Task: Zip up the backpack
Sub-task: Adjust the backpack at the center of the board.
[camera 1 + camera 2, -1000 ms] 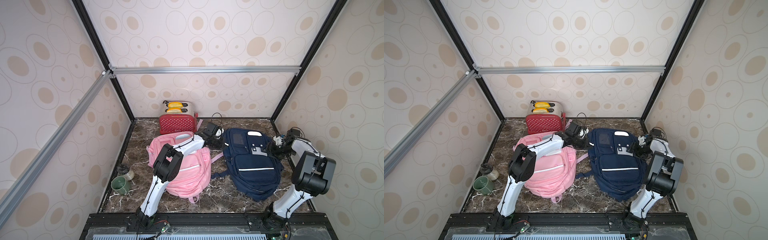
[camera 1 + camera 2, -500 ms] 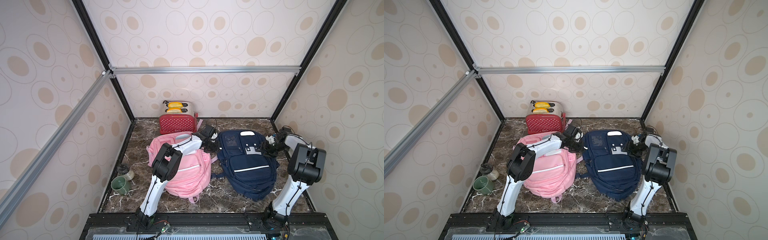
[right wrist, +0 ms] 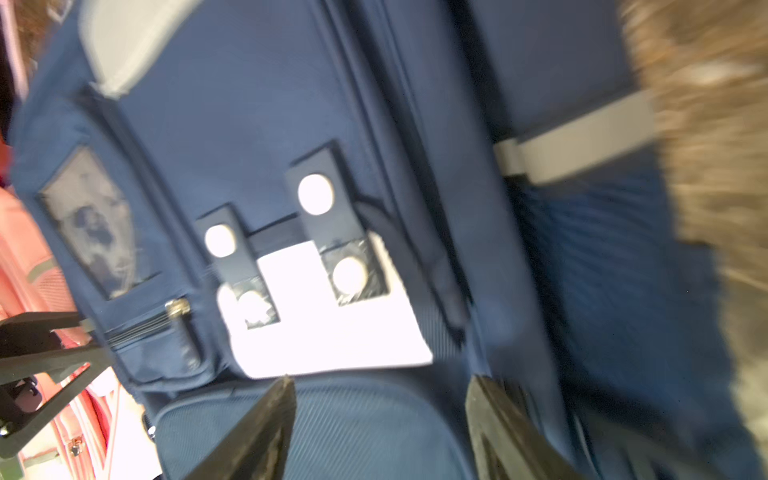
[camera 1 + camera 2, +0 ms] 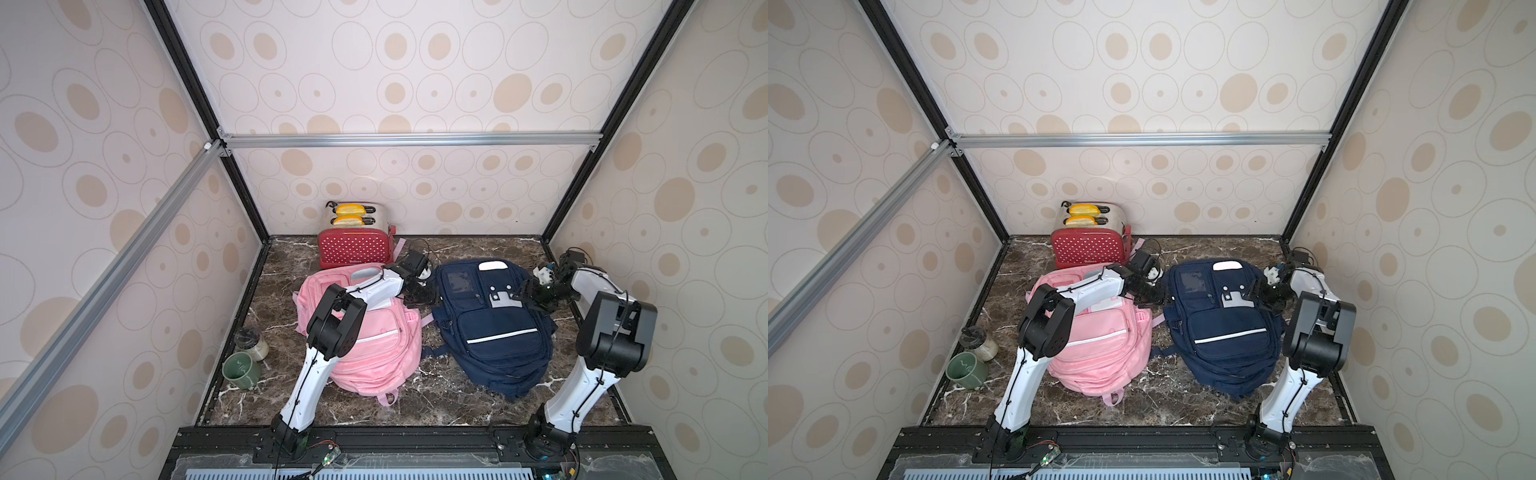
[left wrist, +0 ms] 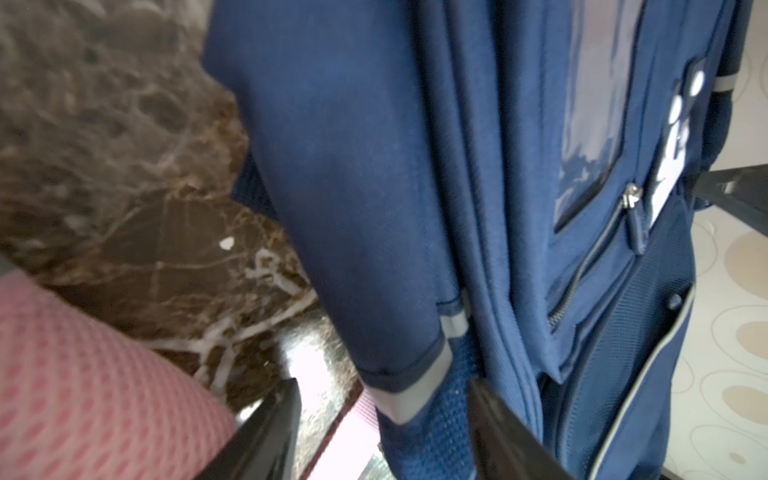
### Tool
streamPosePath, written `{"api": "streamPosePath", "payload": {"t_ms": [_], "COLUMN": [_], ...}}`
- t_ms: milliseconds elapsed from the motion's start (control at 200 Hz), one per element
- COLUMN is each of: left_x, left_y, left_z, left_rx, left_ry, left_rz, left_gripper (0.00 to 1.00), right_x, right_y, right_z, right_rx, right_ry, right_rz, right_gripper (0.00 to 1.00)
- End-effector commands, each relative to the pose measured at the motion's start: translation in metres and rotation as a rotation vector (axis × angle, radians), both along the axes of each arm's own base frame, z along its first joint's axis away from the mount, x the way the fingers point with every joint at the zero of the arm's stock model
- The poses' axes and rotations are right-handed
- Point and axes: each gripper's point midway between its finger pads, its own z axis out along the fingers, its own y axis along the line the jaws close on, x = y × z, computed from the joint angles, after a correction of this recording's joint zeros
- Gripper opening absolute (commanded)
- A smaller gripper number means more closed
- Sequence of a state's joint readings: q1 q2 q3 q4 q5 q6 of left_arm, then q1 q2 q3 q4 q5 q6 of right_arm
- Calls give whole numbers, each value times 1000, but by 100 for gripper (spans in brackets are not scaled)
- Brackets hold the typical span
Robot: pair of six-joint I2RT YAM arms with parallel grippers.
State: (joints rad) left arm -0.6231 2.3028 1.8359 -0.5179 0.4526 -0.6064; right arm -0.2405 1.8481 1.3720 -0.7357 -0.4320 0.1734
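Left wrist view shows the left hand (image 5: 382, 386) released, its two fingers spread either side of the navy backpack's (image 5: 374, 187) grey-trimmed side edge, with one zipper pull (image 5: 632, 204) visible on the small front pocket. In both top views two backpacks lie on the marble tabletop (image 4: 457, 401): the navy one on the right, one pink backpack (image 4: 382, 353) just beside it on the left. The right hand (image 4: 524, 292) hovers over the navy bag's upper right side, also released, its fingers apart above the front pocket in the right wrist view. Behind stands one red toaster (image 4: 353, 249) holding two bread slices (image 4: 351, 209); one green mug (image 4: 240, 370) and one jar (image 4: 251, 341) sit at the left edge.
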Motion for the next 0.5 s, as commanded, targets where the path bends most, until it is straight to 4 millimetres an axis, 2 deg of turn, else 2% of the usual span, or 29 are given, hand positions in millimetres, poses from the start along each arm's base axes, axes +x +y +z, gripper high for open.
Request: {"api": "streamPosePath", "payload": {"t_ms": [0, 95, 150, 170, 235, 351, 401, 466, 496], "left_x": [18, 14, 12, 5, -1, -5, -7, 0, 2], "left_y": [25, 37, 40, 44, 43, 35, 32, 23, 21], "left_z": [43, 57, 59, 54, 46, 32, 30, 34, 35], "left_rx": [57, 102, 112, 130, 126, 86, 70, 24, 14], "left_ry": [-121, -171, -186, -159, -133, -72, -49, -71, -71], "left_rz": [17, -22, -44, -55, -73, -69, -64, -56, -54], "left_gripper": [70, 71, 71, 71, 71, 70, 70, 69, 69], "right_x": [-5, -17, -25, -29, -41, -70, -81, -89, -95], "right_y": [-5, -2, 10, 17, 50, 128, 150, 165, 177], "right_z": [41, 64, 77, 79, 86, 83, 77, 67, 62], "right_rx": [-73, -91, -73, -59, -17, 17, -5, -15, -1], "right_ry": [-94, -128, -156, -161, -182, -178, -161, -137, -125], "right_rz": [-7, -16, -6, -1, 52, 235, 283, 284, 299], "right_gripper": [75, 76, 76, 76, 73, 70, 68, 63, 62]}}
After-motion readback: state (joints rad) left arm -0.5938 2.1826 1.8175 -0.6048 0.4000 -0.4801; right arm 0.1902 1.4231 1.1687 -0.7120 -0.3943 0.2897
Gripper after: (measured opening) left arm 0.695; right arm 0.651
